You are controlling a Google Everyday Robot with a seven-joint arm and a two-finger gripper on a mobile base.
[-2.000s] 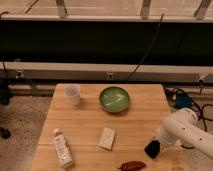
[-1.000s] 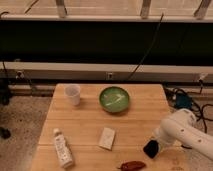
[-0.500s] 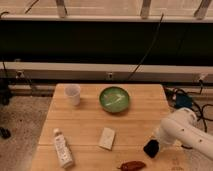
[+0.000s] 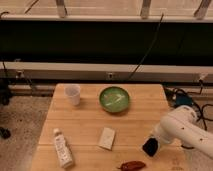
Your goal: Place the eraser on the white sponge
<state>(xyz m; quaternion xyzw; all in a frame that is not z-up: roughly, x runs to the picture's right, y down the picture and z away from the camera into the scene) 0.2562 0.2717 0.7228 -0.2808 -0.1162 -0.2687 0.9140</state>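
The white sponge (image 4: 106, 138) lies flat on the wooden table (image 4: 85, 125), in the front middle. My white arm reaches in from the right, and its gripper (image 4: 150, 146) sits low over the table's front right, to the right of the sponge and apart from it. A small black block shows at the gripper's tip. I cannot tell whether it is the eraser or part of the gripper. No other black block is in view.
A green bowl (image 4: 114, 99) stands at the back middle, with a white cup (image 4: 73, 94) at the back left. A white bottle (image 4: 62, 148) lies at the front left. A reddish-brown pepper-shaped object (image 4: 132, 165) lies at the front edge, just below the gripper.
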